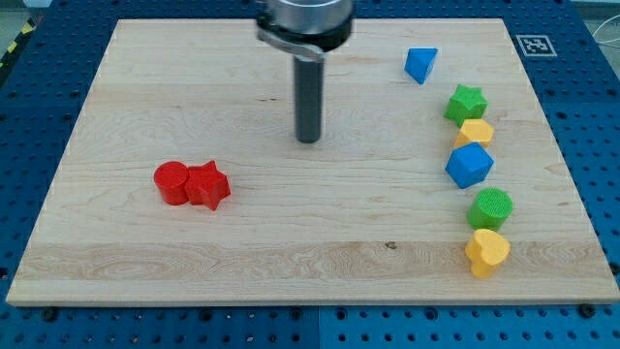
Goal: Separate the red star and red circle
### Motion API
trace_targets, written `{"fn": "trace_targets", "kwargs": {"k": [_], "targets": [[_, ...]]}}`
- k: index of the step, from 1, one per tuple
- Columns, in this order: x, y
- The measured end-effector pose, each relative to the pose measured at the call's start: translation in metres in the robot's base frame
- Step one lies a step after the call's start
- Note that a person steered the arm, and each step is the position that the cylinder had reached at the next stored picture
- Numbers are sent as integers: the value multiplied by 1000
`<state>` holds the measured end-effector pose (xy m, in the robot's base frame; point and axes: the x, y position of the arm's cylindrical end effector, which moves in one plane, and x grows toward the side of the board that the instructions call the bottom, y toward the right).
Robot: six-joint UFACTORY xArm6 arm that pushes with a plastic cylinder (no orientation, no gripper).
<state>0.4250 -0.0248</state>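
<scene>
A red circle (173, 181) and a red star (208, 184) lie side by side and touching at the view's left on the wooden board (291, 252), the circle to the left of the star. My tip (308, 140) is at the board's upper middle, up and to the right of the red star, well apart from both red blocks.
At the view's right runs a column of blocks: a blue triangle (420, 65), a green star (466, 103), a yellow block (476, 133), a blue cube (469, 166), a green circle (491, 207) and a yellow heart (485, 252).
</scene>
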Motion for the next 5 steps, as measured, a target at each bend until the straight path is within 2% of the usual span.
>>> {"fn": "trace_targets", "kwargs": {"k": [2, 3, 4, 5], "targets": [[1, -116], [16, -186], [58, -229], [83, -229]]}}
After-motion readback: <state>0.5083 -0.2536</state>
